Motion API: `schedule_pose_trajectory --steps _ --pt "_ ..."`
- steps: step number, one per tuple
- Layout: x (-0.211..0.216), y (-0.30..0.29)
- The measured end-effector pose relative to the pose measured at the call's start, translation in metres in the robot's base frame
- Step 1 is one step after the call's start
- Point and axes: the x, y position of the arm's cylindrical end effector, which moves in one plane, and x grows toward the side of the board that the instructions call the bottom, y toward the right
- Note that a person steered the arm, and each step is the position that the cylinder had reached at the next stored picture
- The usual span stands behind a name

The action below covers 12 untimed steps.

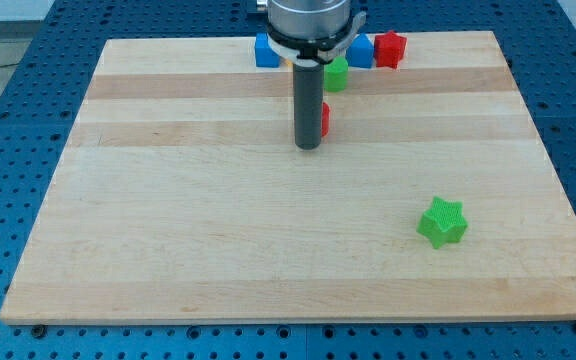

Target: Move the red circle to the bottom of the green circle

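Note:
The red circle (325, 119) is mostly hidden behind my rod; only a sliver of red shows at the rod's right side. The green circle (337, 73) sits just above it, toward the view's top, partly covered by the rod and the arm's end. My tip (309, 146) rests on the board right at the red circle's near side, touching or nearly touching it.
A green star (442, 222) lies at the lower right. At the top edge are a blue block (265, 50) left of the arm, another blue block (361, 50) and a red star-like block (390, 48) to the right. The wooden board (168, 220) lies on a blue perforated table.

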Motion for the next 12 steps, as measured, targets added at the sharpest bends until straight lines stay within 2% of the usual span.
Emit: schedule_pose_trajectory --steps 2,5,8,12 --pt "-0.036 0.0" --pt "-0.051 -0.035" --pt "-0.056 -0.005" --pt "-0.056 -0.003"
